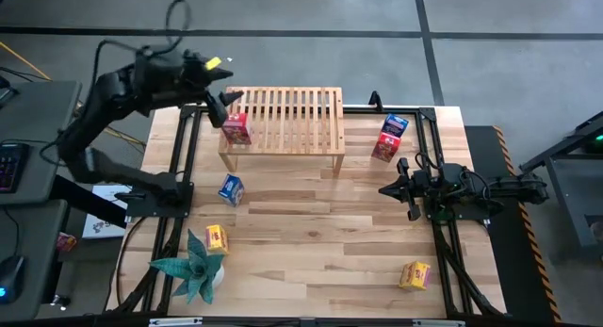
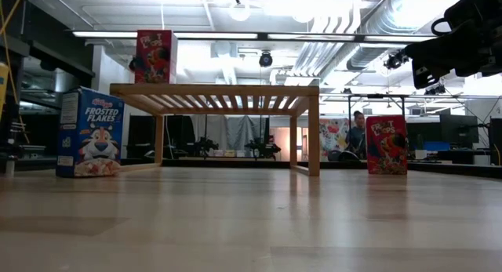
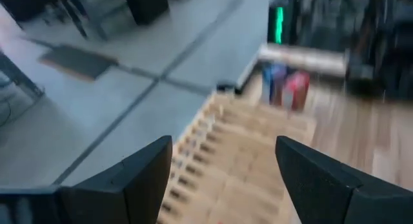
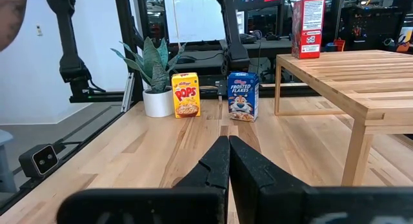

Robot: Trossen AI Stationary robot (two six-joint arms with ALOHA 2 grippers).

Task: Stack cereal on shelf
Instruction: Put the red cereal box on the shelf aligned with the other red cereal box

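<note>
The light-wood shelf (image 1: 292, 120) stands at the table's far middle. A red cereal box (image 1: 236, 128) stands upright on its slatted top at the left end, and it also shows in the low view (image 2: 154, 56). My left gripper (image 1: 224, 101) is open and empty, just above and behind that box, over the slats (image 3: 222, 159). My right gripper (image 1: 388, 188) is shut and empty, low over the table's right side. A blue box (image 1: 231, 188) and a yellow box (image 1: 217, 237) stand on the table at the left. A red box (image 1: 383, 146) and a blue box (image 1: 396, 125) stand right of the shelf. A second yellow box (image 1: 415, 274) is near right.
A teal spiky plant in a white pot (image 1: 195, 266) stands at the near left corner. Black frame rails (image 1: 179, 176) run along the table's left and right sides. Open plank tabletop lies between the shelf and the near edge.
</note>
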